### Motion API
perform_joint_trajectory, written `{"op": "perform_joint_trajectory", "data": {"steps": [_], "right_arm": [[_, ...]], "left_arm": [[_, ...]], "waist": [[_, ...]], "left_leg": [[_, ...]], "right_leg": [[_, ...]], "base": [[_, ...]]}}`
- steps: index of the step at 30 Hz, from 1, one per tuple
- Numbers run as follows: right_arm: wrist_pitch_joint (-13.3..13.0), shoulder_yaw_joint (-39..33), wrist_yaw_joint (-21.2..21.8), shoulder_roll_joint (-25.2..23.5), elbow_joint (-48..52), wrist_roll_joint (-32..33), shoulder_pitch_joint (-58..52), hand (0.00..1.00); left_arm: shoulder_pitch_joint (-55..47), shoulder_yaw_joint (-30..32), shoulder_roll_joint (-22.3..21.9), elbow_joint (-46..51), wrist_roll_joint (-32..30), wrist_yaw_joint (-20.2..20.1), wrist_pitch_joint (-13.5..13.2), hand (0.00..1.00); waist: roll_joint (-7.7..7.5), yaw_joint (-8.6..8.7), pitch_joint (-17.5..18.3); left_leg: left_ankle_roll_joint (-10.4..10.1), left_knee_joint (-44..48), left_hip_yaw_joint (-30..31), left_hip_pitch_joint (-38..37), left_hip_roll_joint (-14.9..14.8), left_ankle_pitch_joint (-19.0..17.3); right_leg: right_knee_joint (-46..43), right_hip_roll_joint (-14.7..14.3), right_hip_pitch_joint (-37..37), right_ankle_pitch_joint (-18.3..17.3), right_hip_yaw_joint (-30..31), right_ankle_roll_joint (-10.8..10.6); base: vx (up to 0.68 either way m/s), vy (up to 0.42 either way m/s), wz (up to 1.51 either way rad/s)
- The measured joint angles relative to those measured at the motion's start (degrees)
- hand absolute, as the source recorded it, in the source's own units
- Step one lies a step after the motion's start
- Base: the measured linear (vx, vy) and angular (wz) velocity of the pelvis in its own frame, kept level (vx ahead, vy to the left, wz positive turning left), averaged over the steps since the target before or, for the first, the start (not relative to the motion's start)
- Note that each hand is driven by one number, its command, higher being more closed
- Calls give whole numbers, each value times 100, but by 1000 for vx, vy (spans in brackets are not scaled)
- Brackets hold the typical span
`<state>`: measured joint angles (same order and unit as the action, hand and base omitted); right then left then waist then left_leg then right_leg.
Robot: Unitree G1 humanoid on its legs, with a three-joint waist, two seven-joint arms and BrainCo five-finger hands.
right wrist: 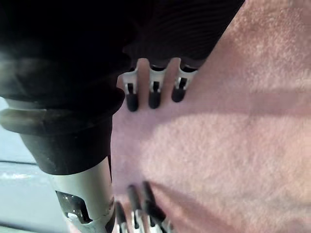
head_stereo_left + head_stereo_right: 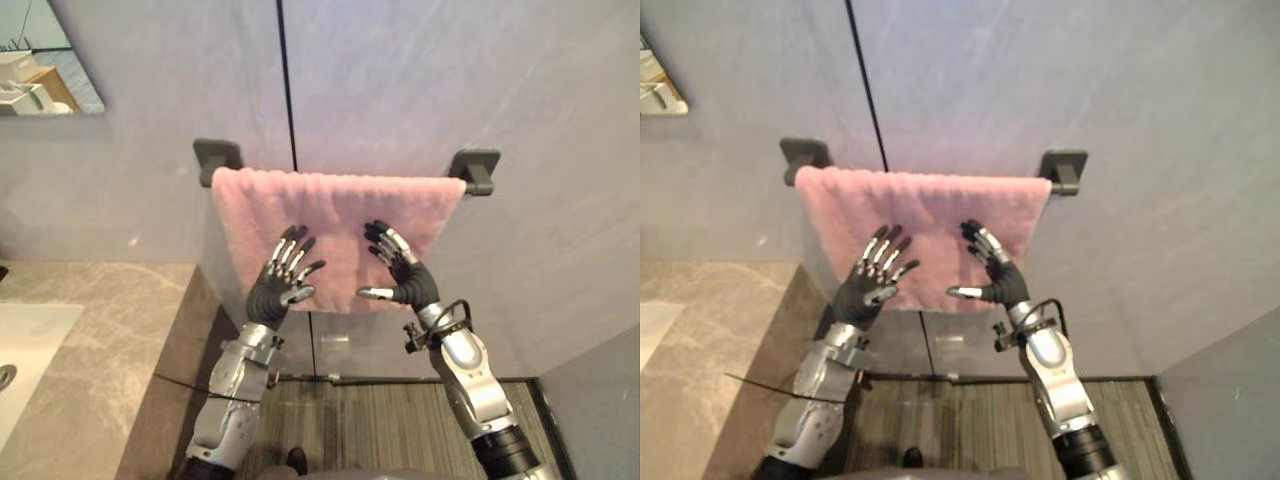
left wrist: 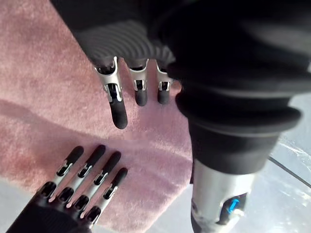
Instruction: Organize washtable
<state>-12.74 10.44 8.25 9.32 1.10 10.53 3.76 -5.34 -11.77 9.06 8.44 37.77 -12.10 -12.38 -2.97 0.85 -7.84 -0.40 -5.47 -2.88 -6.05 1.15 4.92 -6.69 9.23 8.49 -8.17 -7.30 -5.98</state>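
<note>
Fluffy pink towel [image 2: 330, 215] draped over dark towel bar [image 2: 476, 170] on grey wall [image 2: 450, 80], left hand [image 2: 275, 287] and right hand [image 2: 408, 278] released, fingers straight, before it, stone countertop [image 2: 100, 340] with white sink [image 2: 25, 345] at left

Up on the wall, the towel [image 2: 335, 215] hangs between two brackets: the left bracket [image 2: 217, 157] at its top left corner, the right bracket [image 2: 474, 168] just past its top right corner. A wall seam [image 2: 284, 80] runs down behind the towel, left of its middle. In front of the towel's lower half, two hands side by side and apart — left hand [image 2: 280, 282] on the left, right hand [image 2: 403, 275] on the right, palms toward the cloth. Lower left, the counter [image 2: 120, 320], with the sink [image 2: 30, 340] set in at its left. Mirror [image 2: 45, 60] high in the wall's left corner — and the floor [image 2: 370, 420] below the towel, right of the counter.
</note>
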Motion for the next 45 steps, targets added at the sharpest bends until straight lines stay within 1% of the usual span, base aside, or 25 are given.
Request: {"op": "perform_joint_trajectory", "data": {"steps": [5,9,13,18,22,25,27,31,35,36,39,43,45], "right_arm": [[39,-450,-217,-105,-209,-128,0,0],[40,-730,-265,-125,-214,-211,-2,0],[44,-1009,-443,-227,-275,-220,-13,0],[44,-1321,-516,-327,-277,-226,-50,0],[44,-1567,-589,-334,-277,-229,-131,0],[43,-1792,-659,-340,-276,-238,-185,0],[43,-1965,-693,-352,-265,-298,-251,0],[43,-2187,-699,-399,-198,-443,-536,0],[41,-2288,-692,-469,155,-494,-866,0],[38,-2329,-689,-493,301,-546,-957,0],[25,-2383,-681,-651,724,-635,-1276,0],[19,-2361,-673,-829,990,-667,-1681,0],[19,-2330,-672,-903,1019,-675,-1928,0]], "left_arm": [[1,365,-108,-1,-17,168,-18,0],[11,577,-130,-75,-18,255,-43,0],[25,963,-231,-302,-17,478,-60,0],[27,1311,-279,-380,-18,620,-168,0],[27,1493,-337,-381,-18,630,-172,0],[25,1676,-368,-380,-19,631,-188,0],[8,1829,-447,-380,-22,635,-193,0],[-133,1942,-491,-378,-34,629,-202,0],[-393,2074,-687,-354,-32,596,-204,0],[-491,2100,-715,-343,-30,587,-204,0],[-799,2088,-807,-164,-28,560,-200,0],[-1106,2066,-966,137,-20,338,-198,0],[-1240,1999,-1024,174,-17,299,-196,0]], "waist": [[-18,7,-9],[-18,18,-10],[-17,38,-10],[-18,63,-10],[-18,65,-10],[-18,108,-10],[-17,133,-9],[-14,131,-8],[1,132,-7],[3,132,-8],[3,121,-6],[14,91,16],[38,30,66]], "left_leg": [[0,1,20,28,2,0],[0,1,21,34,-1,0],[-1,-4,7,34,-4,-1],[-2,-3,-48,41,-11,-2],[-1,-2,-76,51,-12,-2],[-1,-2,-96,51,-15,-2],[-1,-2,-110,38,-15,-1],[-1,-7,-109,-30,-16,-4],[-27,-39,-113,-30,-20,-27],[-27,-39,-115,-27,-23,-29],[-27,-39,-119,-16,-28,-30],[-27,-8,-147,9,-44,-29],[-25,-5,-182,16,-78,-27]], "right_leg": [[16,-3,2,1,-22,1],[23,-6,2,2,-24,2],[45,-5,-3,2,-16,2],[50,-10,-36,18,43,14],[89,-13,-42,48,72,12],[88,-17,-41,69,95,12],[84,-16,-34,75,109,9],[83,-15,25,75,107,10],[85,-15,18,66,107,18],[85,-15,15,47,104,47],[84,-15,8,42,92,54],[75,-11,3,61,53,21],[65,-11,4,63,31,17]], "base": [[13,-9,2],[-8,-3,0],[-38,-5,-1],[-20,-6,-6],[-6,-4,-3],[-10,-6,-3],[-12,-4,-2],[0,0,0],[-41,-8,0],[-33,-5,1],[0,0,0],[0,-10,3],[1,-11,2]]}}
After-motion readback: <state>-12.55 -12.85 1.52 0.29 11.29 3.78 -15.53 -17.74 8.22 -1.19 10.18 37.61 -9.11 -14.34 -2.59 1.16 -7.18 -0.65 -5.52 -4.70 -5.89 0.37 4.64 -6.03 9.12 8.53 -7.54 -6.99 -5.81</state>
